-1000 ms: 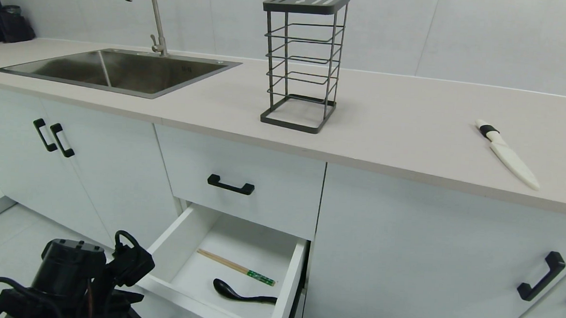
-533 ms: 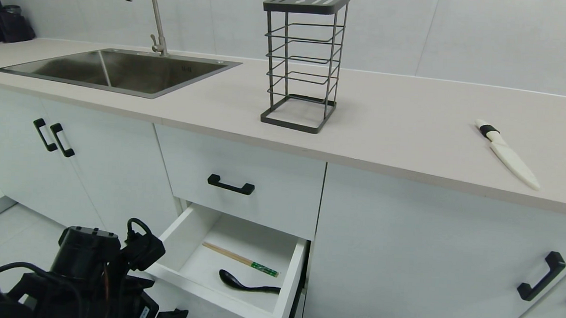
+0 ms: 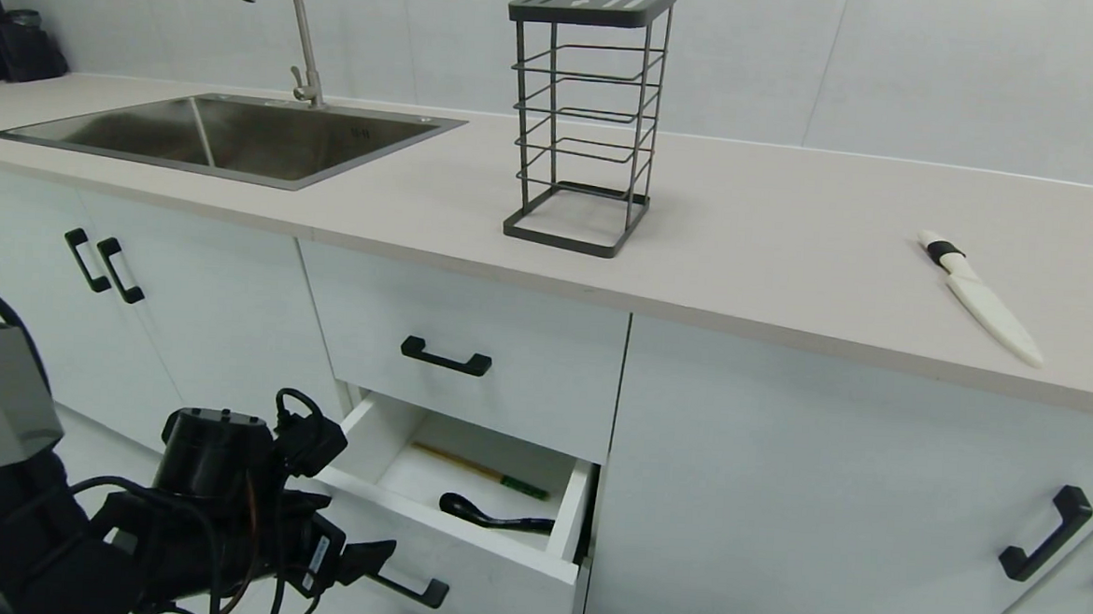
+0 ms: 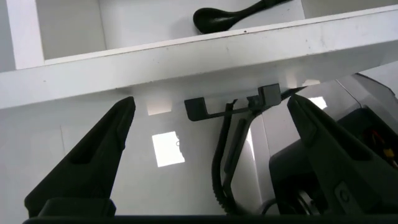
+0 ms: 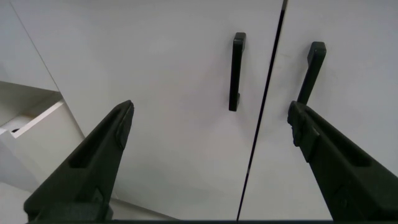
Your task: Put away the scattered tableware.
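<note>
The lower drawer [image 3: 495,580] stands partly open below a shut upper drawer [image 3: 470,340], so the way in is a narrow strip between the upper front's bottom edge and the lower drawer's own front rim. Two pieces lie inside. The chopsticks [image 3: 486,470] lie slantwise toward the back, close under the overhang. The black spoon [image 3: 493,515] lies nearer the front wall, its bowl to the robot's left and its handle reaching toward the right side wall (whether it touches that wall cannot be told).

The left claw [image 4: 211,104] is low in front of this drawer with its fingers [image 4: 93,155] spread wide and gripping nothing. The black drawer handle [image 4: 233,106] sits between the tips, just ahead of them.

The right claw [image 5: 211,111] is likewise wide open and empty. It faces a pair of white cabinet doors with two upright black handles [image 5: 236,71] on either side of the seam.

Up on the desk [image 3: 775,235], the white knife [image 3: 977,297] lies flat toward the robot's right. Its tip points at the front edge and stops short of it.

The wire rack [image 3: 587,113] stands upright near the middle, well apart from the knife. Its base is set back from the front edge. The sink [image 3: 228,136] and faucet [image 3: 290,22] are further left.
</note>
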`<state>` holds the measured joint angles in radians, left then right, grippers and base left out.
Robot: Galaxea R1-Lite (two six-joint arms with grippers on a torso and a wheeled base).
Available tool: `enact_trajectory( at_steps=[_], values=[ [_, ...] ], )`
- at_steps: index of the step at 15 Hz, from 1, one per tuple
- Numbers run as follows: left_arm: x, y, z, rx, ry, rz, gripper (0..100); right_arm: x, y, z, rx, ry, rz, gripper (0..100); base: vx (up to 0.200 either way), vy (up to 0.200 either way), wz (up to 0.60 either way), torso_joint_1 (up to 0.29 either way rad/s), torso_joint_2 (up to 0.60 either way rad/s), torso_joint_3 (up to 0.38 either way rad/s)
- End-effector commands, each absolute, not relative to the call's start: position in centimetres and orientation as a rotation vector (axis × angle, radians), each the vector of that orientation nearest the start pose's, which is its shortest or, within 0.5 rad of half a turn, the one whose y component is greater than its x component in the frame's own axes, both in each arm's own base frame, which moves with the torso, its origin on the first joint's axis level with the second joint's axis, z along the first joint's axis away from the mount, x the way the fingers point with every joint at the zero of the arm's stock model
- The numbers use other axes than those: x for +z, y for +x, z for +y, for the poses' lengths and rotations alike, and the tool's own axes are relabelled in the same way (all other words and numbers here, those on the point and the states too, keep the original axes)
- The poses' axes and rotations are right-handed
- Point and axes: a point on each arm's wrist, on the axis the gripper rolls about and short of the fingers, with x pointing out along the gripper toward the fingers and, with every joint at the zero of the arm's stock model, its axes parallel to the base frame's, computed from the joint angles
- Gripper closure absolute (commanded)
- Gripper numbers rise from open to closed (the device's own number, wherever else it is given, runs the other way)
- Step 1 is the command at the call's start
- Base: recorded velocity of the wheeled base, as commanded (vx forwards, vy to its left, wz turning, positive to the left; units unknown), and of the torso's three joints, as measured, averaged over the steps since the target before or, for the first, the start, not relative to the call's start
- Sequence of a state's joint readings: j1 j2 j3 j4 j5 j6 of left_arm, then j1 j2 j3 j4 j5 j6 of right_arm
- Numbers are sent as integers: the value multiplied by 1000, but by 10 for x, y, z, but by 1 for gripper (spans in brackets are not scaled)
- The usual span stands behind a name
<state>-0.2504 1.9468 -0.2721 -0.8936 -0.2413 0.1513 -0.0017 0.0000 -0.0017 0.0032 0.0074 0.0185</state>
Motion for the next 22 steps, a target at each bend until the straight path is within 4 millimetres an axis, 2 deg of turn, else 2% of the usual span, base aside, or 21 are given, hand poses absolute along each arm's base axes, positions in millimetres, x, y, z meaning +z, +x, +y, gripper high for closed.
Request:
enact_trajectory(
  at_steps=[1, 14, 22],
  values=[
    [23, 242, -67, -526, 144, 742, 0, 76, -23, 0, 6, 18, 3, 0, 0, 0, 0, 0, 0, 0],
    [9, 299, -83, -513, 100, 629, 0, 76, -23, 0, 5, 20, 3, 0, 0, 0, 0, 0, 0, 0],
    [8, 318, -88, -512, 99, 572, 0, 76, -23, 0, 5, 21, 3, 0, 0, 0, 0, 0, 0, 0]
  ],
)
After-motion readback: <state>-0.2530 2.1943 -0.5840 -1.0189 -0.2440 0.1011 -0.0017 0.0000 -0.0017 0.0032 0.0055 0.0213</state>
